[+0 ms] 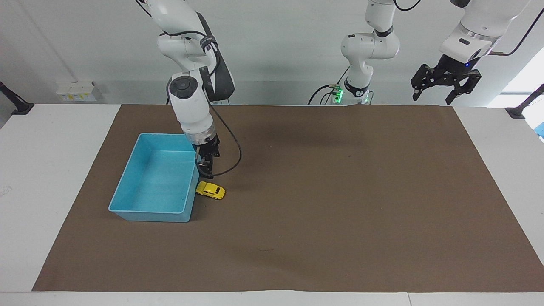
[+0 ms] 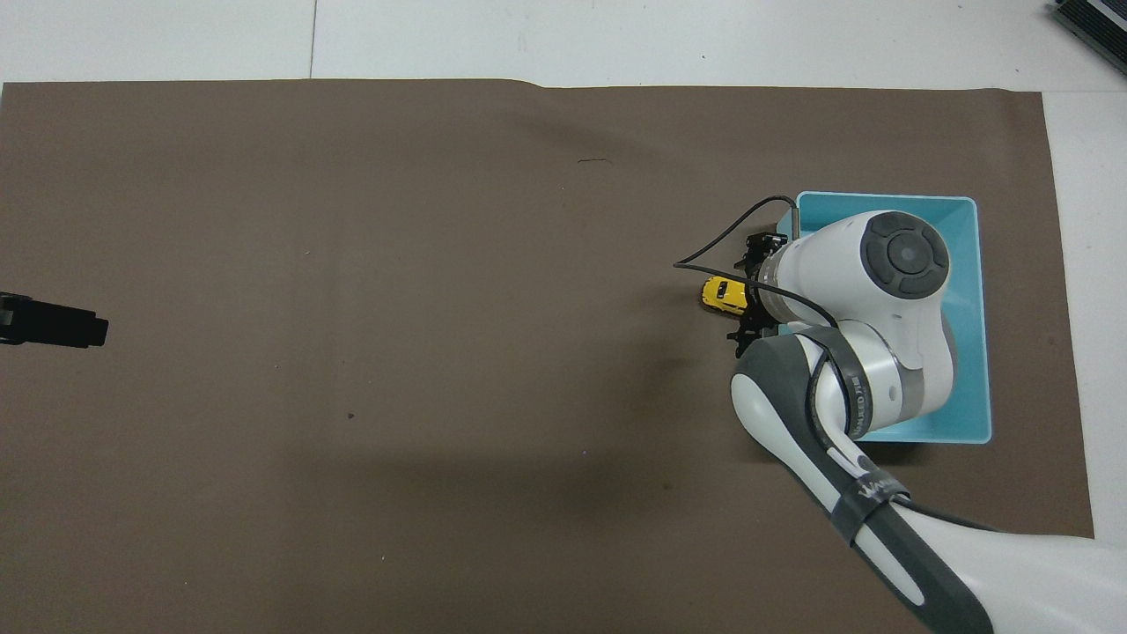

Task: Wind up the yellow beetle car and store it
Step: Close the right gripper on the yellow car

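Note:
The yellow beetle car (image 1: 210, 190) (image 2: 722, 294) stands on the brown mat, close against the wall of the blue bin (image 1: 146, 210) (image 2: 967, 264) that faces the left arm's end of the table. My right gripper (image 1: 207, 171) (image 2: 751, 292) hangs just above the car, pointing down. It is open, with one finger on either side of the car in the overhead view, and it holds nothing. Part of the car is hidden under it from above. My left gripper (image 1: 434, 97) (image 2: 55, 321) waits open and raised at the left arm's end of the table.
The bin has nothing in it and stands at the right arm's end of the brown mat (image 1: 340, 204). The right arm's wrist and elbow cover much of the bin from above. White table (image 1: 51, 148) borders the mat.

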`<control>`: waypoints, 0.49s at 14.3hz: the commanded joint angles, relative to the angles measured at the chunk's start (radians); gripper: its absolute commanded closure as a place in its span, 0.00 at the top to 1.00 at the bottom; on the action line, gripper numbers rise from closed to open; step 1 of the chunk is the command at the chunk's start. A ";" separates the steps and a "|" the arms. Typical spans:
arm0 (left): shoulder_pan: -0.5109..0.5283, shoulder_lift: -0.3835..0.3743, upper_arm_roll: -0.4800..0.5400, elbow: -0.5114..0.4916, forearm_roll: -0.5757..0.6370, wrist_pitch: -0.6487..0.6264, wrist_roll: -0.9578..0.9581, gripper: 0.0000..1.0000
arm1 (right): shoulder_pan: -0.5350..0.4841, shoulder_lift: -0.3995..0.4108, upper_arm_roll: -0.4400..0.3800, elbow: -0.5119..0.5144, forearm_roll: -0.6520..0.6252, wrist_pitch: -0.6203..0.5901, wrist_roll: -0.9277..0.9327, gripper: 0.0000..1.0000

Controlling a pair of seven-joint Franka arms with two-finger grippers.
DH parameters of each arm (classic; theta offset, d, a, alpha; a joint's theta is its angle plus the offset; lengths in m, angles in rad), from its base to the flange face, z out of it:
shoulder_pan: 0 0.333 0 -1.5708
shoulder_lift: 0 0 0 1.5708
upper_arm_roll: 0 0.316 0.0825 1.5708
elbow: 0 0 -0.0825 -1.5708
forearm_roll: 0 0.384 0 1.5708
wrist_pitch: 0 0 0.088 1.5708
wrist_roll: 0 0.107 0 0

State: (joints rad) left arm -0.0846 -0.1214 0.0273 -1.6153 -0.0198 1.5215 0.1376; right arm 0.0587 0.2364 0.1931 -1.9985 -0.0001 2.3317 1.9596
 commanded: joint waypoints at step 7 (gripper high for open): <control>0.008 -0.012 -0.003 0.003 0.001 -0.018 0.002 1.00 | -0.036 0.118 0.003 0.000 -0.067 0.156 0.025 1.00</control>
State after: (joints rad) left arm -0.0846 -0.1214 0.0273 -1.6152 -0.0198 1.5214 0.1376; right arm 0.0388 0.3422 0.1878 -1.9983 -0.0376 2.4654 1.9596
